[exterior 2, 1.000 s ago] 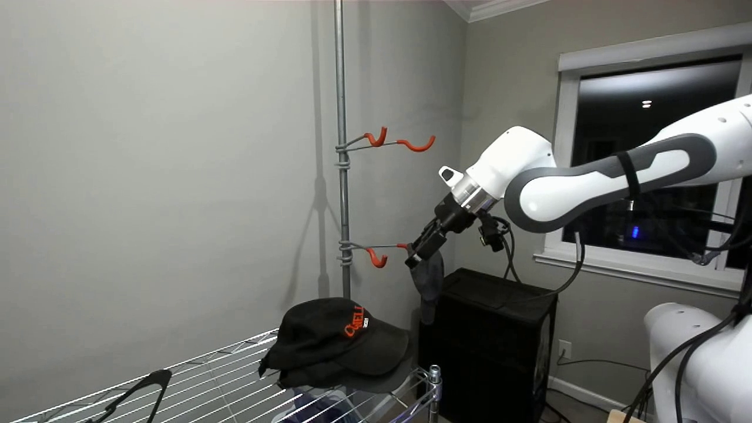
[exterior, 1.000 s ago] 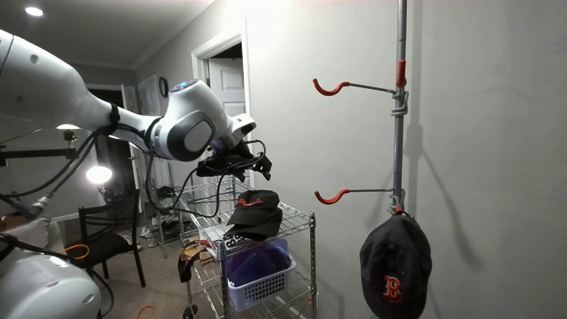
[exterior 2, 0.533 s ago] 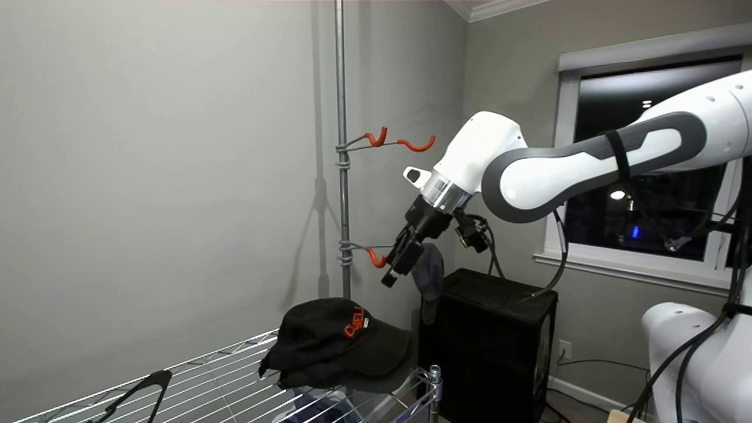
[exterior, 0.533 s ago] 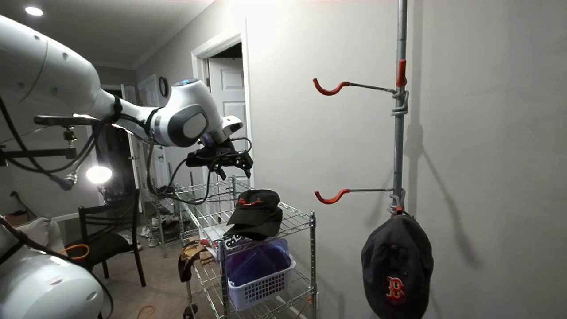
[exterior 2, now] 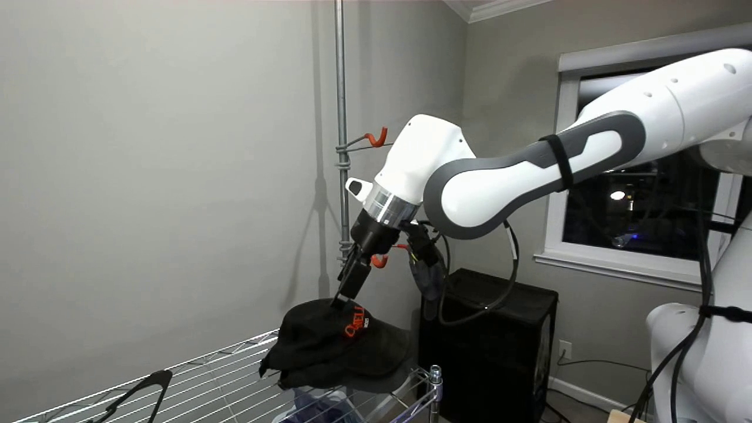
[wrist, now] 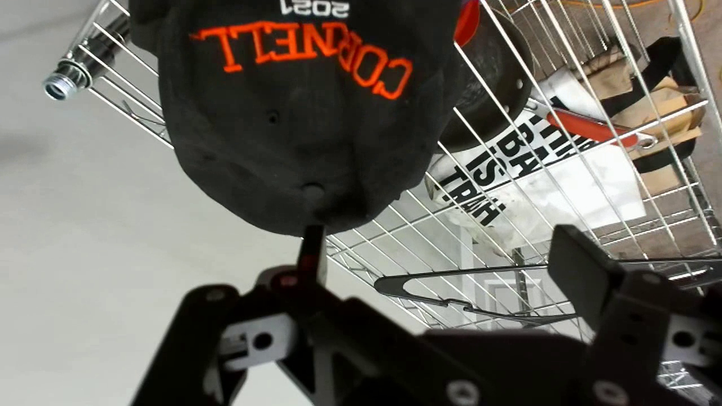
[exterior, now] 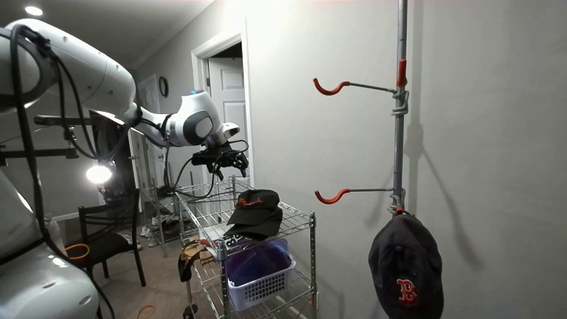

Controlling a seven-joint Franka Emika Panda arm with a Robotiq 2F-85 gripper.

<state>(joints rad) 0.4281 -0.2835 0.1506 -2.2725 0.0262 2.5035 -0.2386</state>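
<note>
My gripper [wrist: 448,262] is open and empty above a wire shelf, its fingers wide apart. It also shows in both exterior views [exterior: 232,174] [exterior 2: 339,302]. Nearest is a black cap [wrist: 304,135] with orange "CORNELL" lettering, resting on another dark cap on the shelf; it shows in both exterior views [exterior: 261,199] [exterior 2: 320,326]. In the wrist view one fingertip overlaps the crown's edge; whether it touches is not clear. A black hanger [wrist: 417,282] lies on the shelf beyond the fingers. A navy cap [exterior: 403,257] with a red B hangs from a hook.
The wire shelf [exterior: 299,217] stands by the wall with a white basket [exterior: 261,288] of purple items below. A pole [exterior: 398,150] carries red-tipped hooks [exterior: 330,199]. A large black box [exterior 2: 487,341] stands near the window. A chair [exterior: 110,239] is behind.
The arm has swung away from the pole and over the shelf, bringing the open gripper to the black caps. The hanging navy cap has swayed slightly. The caps on the shelf have not moved.
</note>
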